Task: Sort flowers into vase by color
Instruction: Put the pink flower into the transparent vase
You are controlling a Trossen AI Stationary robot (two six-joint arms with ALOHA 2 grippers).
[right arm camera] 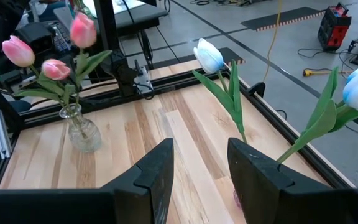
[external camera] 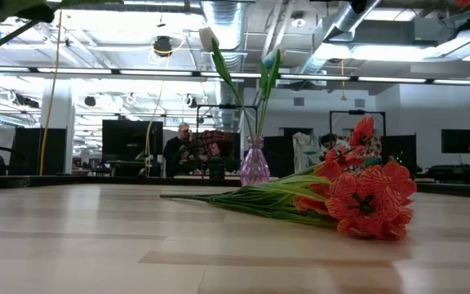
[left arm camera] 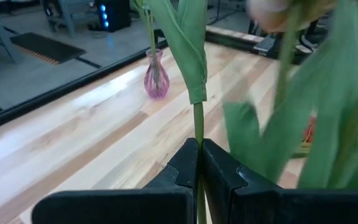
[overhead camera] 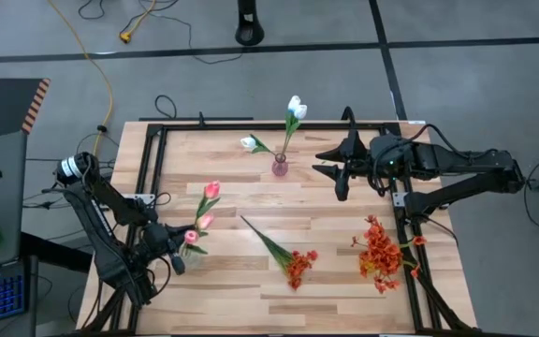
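Three pink tulips (right arm camera: 55,68) stand in a clear glass vase (right arm camera: 81,132) near the table's left edge; my left gripper (overhead camera: 178,255) is beside it, shut on a green stem. Three white tulips (overhead camera: 294,109) stand in a purple vase (overhead camera: 279,168) at the far middle. My right gripper (right arm camera: 201,168) hovers open just right of that vase, touching nothing. One red-orange bunch (overhead camera: 298,265) lies flat on the table with its stem (overhead camera: 260,234) pointing toward the far left. A second red-orange bunch (overhead camera: 380,253) is near the right edge. My left gripper pinches a tulip's green stem (left arm camera: 198,127) between its two shut fingers, just below a long leaf (left arm camera: 188,43). The stem rises from the fingertips (left arm camera: 219,165). Its lower end and which bloom it carries are hidden from view.
A black metal frame (overhead camera: 148,168) borders the table on the left, far and right sides. The wooden top (overhead camera: 326,215) is bare between the vases and the lying bunch. People (external camera: 188,151) stand in the room beyond the far edge.
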